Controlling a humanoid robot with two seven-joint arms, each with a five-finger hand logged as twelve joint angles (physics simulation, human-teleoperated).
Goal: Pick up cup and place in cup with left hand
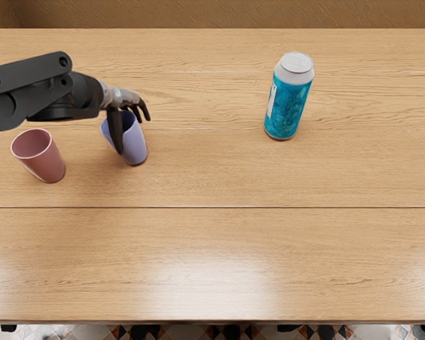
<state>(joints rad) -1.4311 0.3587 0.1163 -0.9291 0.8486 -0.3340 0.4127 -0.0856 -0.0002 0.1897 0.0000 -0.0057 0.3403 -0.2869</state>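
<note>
Left hand (125, 100) at the violet cup (134, 147), seen from above at a slant. The left arm (28, 78) is cut off by the left edge. The hand hides part of the cup's rim, and its dark digits overlap in shadow, so their number cannot be made out. The thumb points down along the near left side of the cup and the fingers arch over the far right of its mouth; the hand is open, digits spread, and whether any touches the cup cannot be told.

The can (287, 103), upright and well apart to the right, bears a pale side panel whose print is too small to read.

The violet cup stands on the table (212, 262), smooth, matte and tapering to a narrower base. The pink cup (47, 164), of similar form, stands empty and upright to its left, the two apart. The can is cylindrical, with a silvery top and mottled teal body. The table is of pale, grained planks divided by dark seams; beyond its near edge lies a strip of patterned floor (78, 332).
</note>
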